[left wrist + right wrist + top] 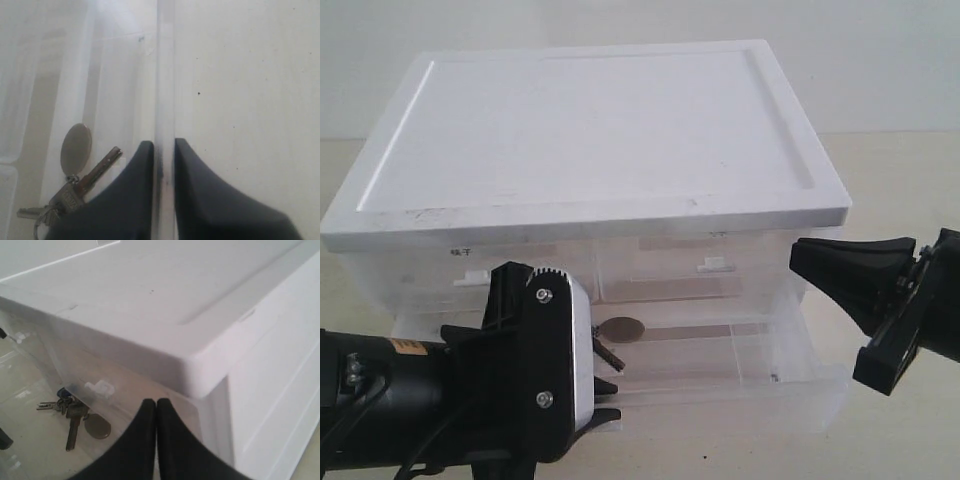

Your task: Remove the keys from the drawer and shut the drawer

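The drawer, the translucent full-width middle tier, stands pulled out toward the camera. Inside it lie the keys with their dull round disc. In the left wrist view the disc and a key blade rest on the drawer floor beside one finger. My left gripper straddles the drawer's front rim, one finger inside, one outside, closed on that wall. My right gripper hovers shut and empty by the cabinet's right front corner. From there I see the keys and the blue fob.
The white cabinet top overhangs the two half-width top drawers, each with a small white tab. The cabinet's white side wall is close to my right gripper. The left arm fills the lower left foreground.
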